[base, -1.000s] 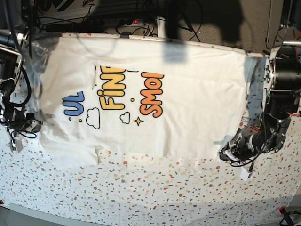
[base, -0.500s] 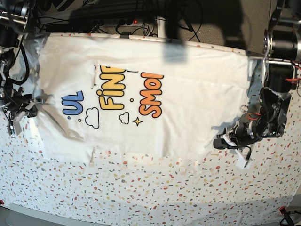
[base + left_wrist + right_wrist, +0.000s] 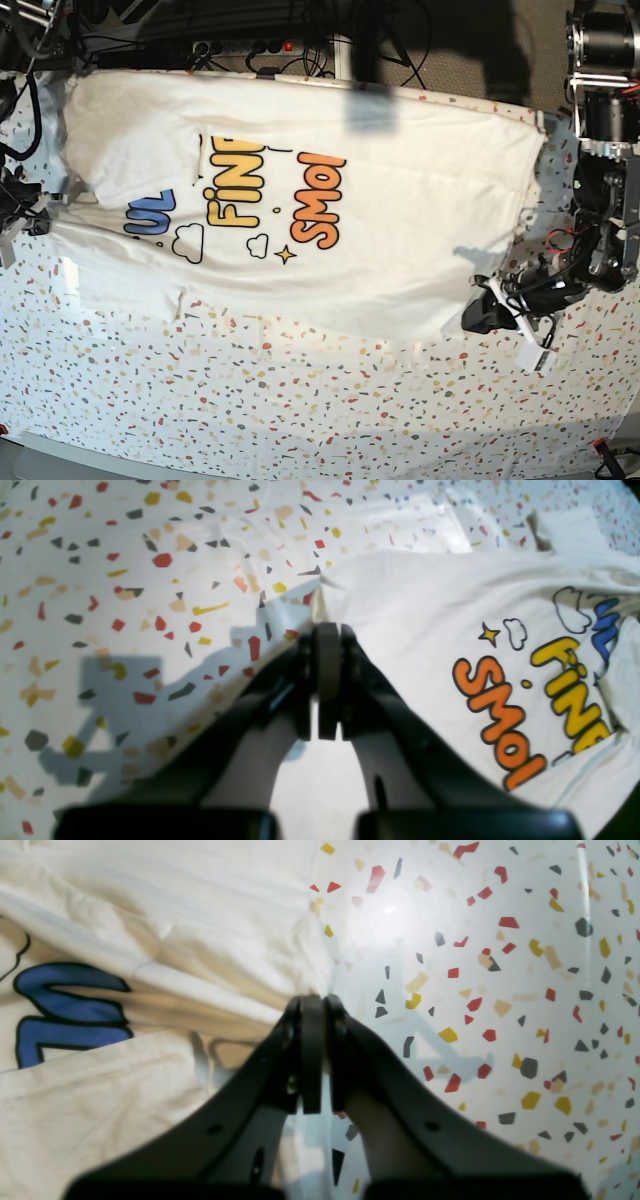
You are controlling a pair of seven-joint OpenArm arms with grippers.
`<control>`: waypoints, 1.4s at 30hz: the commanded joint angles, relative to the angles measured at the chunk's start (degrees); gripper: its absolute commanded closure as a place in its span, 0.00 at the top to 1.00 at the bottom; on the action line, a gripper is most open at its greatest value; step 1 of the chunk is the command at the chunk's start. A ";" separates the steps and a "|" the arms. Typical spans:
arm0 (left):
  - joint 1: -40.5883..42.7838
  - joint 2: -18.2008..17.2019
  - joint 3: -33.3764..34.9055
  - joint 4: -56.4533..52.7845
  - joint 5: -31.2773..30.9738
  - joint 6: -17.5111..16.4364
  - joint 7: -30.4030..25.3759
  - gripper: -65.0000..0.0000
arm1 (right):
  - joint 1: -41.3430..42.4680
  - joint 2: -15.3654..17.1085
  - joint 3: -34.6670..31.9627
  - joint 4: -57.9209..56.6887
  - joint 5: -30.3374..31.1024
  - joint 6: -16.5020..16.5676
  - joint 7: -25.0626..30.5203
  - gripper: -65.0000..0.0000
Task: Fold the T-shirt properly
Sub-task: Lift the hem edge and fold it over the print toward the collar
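Note:
The white T-shirt (image 3: pixel 400 200) lies print-up across the far half of the table, showing "FINE" and "SMOL"; a fold at its left end covers part of the blue word. At the shirt's near right corner, my left gripper (image 3: pixel 478 316) is shut on the hem. In the left wrist view the left gripper (image 3: pixel 327 630) pinches the T-shirt (image 3: pixel 425 605) at its edge, which rises to the tips. My right gripper (image 3: pixel 35 222) holds the shirt's left edge. In the right wrist view the right gripper (image 3: pixel 312 1001) is shut on the T-shirt (image 3: pixel 175 905).
The speckled table covering (image 3: pixel 300 400) stretches bare toward the near edge. Cables and a power strip (image 3: pixel 250 48) run behind the far edge. The left arm's column (image 3: pixel 605 100) stands at the far right, with a white tag (image 3: pixel 535 355) dangling near that gripper.
Both grippers have lifted the shirt's near edge. The right gripper rose leftward, and the fold at the left end now overlaps more of the blue word.

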 commanded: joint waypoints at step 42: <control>1.03 -5.29 -9.77 4.04 -9.62 0.61 14.69 0.00 | 0.68 2.97 5.05 2.38 -3.58 0.23 2.16 0.00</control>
